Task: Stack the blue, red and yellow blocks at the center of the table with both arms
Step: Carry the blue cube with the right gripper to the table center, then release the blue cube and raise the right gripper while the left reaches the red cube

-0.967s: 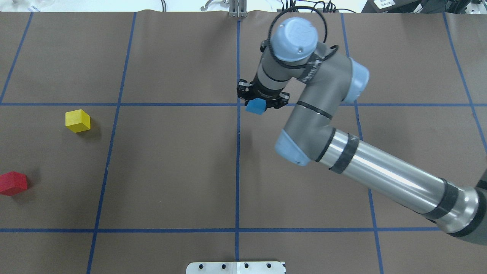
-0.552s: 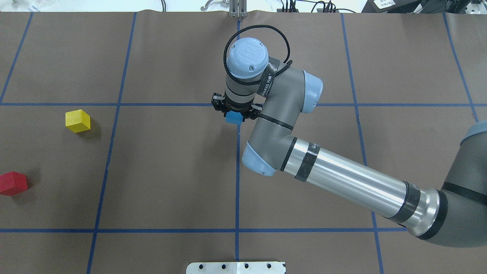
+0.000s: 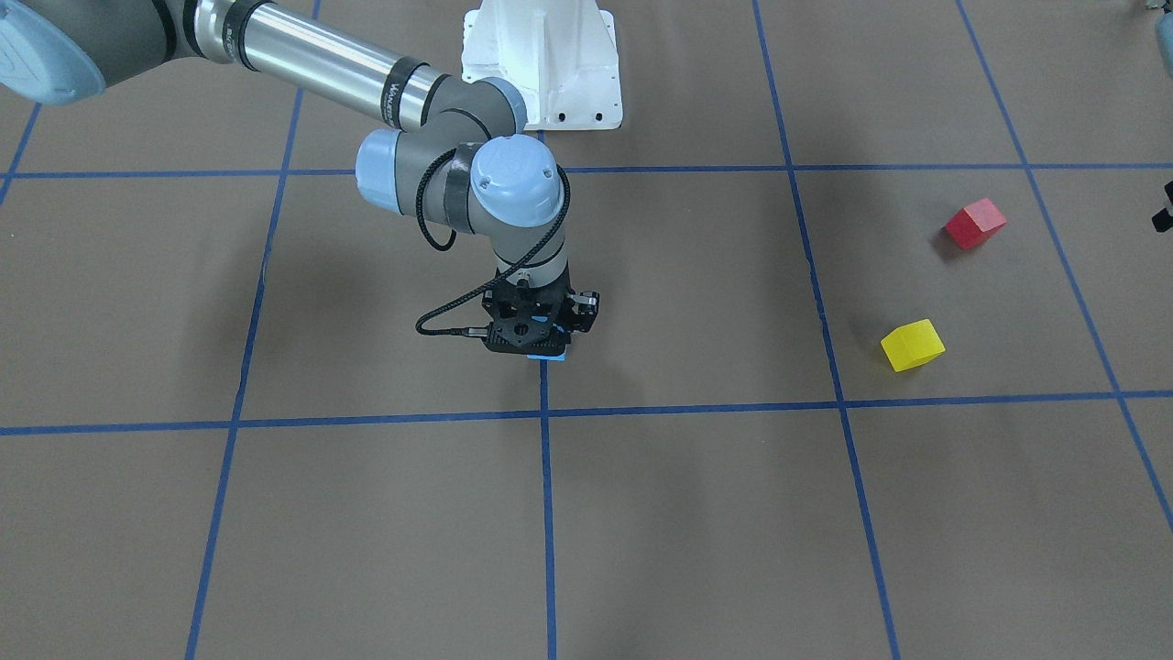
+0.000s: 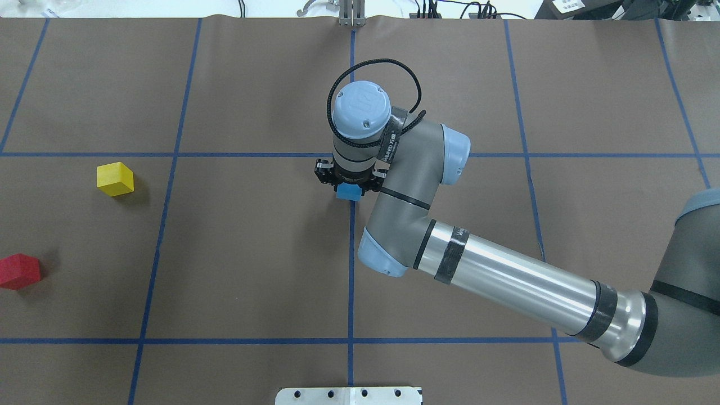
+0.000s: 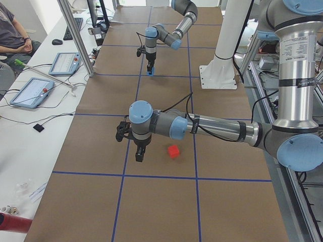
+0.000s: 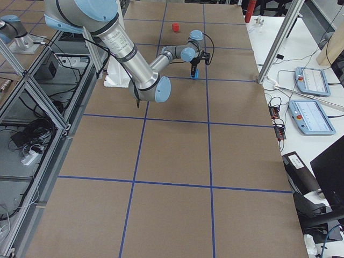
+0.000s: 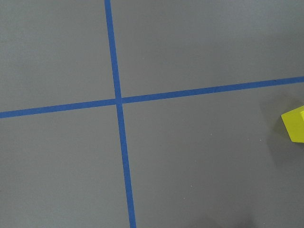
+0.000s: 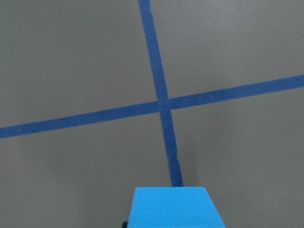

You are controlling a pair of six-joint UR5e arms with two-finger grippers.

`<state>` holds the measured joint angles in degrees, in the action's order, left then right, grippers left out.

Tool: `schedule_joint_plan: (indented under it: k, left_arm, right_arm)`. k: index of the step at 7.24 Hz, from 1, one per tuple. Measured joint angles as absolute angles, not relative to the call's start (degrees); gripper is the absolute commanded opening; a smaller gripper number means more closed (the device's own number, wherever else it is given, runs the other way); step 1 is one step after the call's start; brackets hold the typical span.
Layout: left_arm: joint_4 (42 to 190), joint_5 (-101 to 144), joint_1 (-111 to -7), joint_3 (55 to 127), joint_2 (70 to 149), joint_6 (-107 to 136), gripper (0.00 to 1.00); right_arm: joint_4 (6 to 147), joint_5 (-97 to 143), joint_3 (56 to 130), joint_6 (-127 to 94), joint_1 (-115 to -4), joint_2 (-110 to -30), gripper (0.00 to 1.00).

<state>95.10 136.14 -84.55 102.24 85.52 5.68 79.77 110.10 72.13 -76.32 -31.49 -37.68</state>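
Right gripper point(image 4: 349, 184): it points straight down from the right arm point(image 4: 506, 275), which reaches in across the table, and its two black fingers pinch the blue block from either side.

Blue block point(image 4: 348, 192): it is held in the right gripper's jaws, low over the table. The views do not show whether its underside touches the surface. It sits over the central lengthwise tape line, on the robot's side of the crossing with the farther cross line. In the right wrist view its top face point(image 8: 173, 206) fills the bottom edge, with that crossing ahead of it.

Left gripper point(image 5: 140, 155): it shows only in the side view, hanging fingers-down from the left arm point(image 5: 217, 128) above the table. It is spread wide open.

Yellow block point(image 4: 115, 179): it lies on the table on the robot's left, well apart from the blue block and free of both grippers. One corner shows at the right edge of the left wrist view point(image 7: 295, 124).

Red block point(image 4: 19, 271) point(image 5: 173, 151): it lies on the table farther to the robot's left and nearer the robot than the yellow block. In the side view it appears near the left gripper.

Table point(image 4: 253, 253): a brown surface with a grid of dark blue tape lines point(image 4: 352, 281).

Pedestal base point(image 3: 541, 64): white, at the robot's edge of the table.
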Motion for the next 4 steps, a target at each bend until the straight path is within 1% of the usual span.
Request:
schedule_joint_plan:
  k: [2, 4]
  left_arm:
    - [95.2, 136.1, -84.5, 102.4, 85.7, 6.2, 1.00]
    - [99.0, 134.8, -80.5, 102.6, 86.9, 13.9, 1.00]
  right_arm:
    - [79.9, 109.5, 72.3, -74.8, -30.9, -38.0, 1.00]
    - [81.7, 110.3, 74.3, -74.2, -31.6, -38.2, 1.00]
